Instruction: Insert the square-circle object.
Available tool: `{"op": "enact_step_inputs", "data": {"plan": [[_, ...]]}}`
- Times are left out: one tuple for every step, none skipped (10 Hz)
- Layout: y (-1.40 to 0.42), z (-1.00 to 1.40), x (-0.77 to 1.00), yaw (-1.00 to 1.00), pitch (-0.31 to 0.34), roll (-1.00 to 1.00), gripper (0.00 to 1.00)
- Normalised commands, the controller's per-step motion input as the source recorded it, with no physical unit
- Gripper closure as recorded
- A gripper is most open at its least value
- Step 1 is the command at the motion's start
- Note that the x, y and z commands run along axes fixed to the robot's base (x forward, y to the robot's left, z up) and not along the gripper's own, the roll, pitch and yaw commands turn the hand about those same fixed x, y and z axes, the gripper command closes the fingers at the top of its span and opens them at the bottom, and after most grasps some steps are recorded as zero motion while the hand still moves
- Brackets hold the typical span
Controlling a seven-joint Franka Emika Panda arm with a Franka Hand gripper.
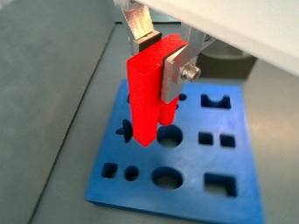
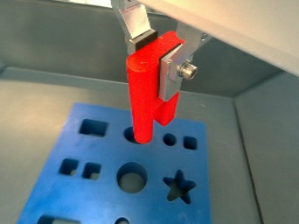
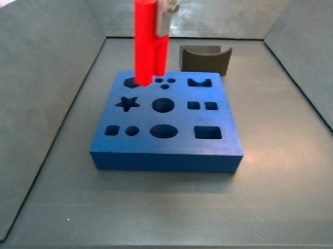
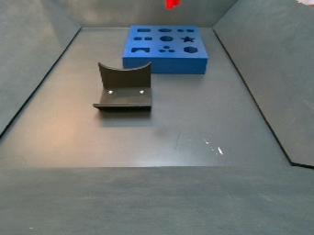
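My gripper (image 1: 158,61) is shut on the square-circle object (image 1: 146,96), a long bright red peg of two joined columns, and holds it upright by its upper end. Both wrist views show it (image 2: 142,96) clamped between the silver fingers (image 2: 176,70). Its lower end hangs over the blue block (image 1: 187,188) at a hole near the block's far left corner in a side view (image 3: 146,44). Whether the tip touches or has entered the hole, I cannot tell. In a side view only the peg's red tip (image 4: 172,4) shows above the block (image 4: 172,57).
The blue block (image 3: 169,146) has several cut-outs: star, circles, squares. A dark grey curved piece (image 3: 205,58) stands just behind it, on a base plate (image 4: 123,87). Grey walls slope up around the grey floor (image 4: 160,174).
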Motion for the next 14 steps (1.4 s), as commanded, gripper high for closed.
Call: {"op": "enact_step_inputs", "data": {"plan": [[-0.16, -0.33, -0.33, -0.73, 0.000, 0.01, 1.00], [-0.12, -0.37, -0.33, -0.76, 0.000, 0.00, 1.00], [0.00, -0.47, -0.20, -0.95, -0.026, 0.00, 1.00], [0.00, -0.46, -0.14, -1.00, -0.029, 0.00, 1.00], [0.00, -0.42, -0.05, -1.00, -0.019, 0.00, 1.00], [0.00, -0.40, 0.00, -1.00, -0.011, 0.00, 1.00], [0.00, -0.33, 0.00, -1.00, 0.000, 0.00, 1.00], [-0.08, -0.29, -0.07, -0.95, 0.000, 0.00, 1.00], [-0.08, -0.26, -0.05, -0.96, 0.000, 0.00, 1.00], [-0.09, -0.21, -0.05, -0.95, 0.000, 0.00, 1.00], [-0.08, -0.20, -0.03, -0.96, -0.001, 0.00, 1.00], [-0.07, -0.19, -0.04, -0.94, -0.047, -0.02, 1.00], [-0.11, -0.20, -0.13, -0.85, -0.104, -0.09, 1.00], [-0.25, -0.22, -0.33, -0.63, -0.160, -0.15, 1.00]]}}
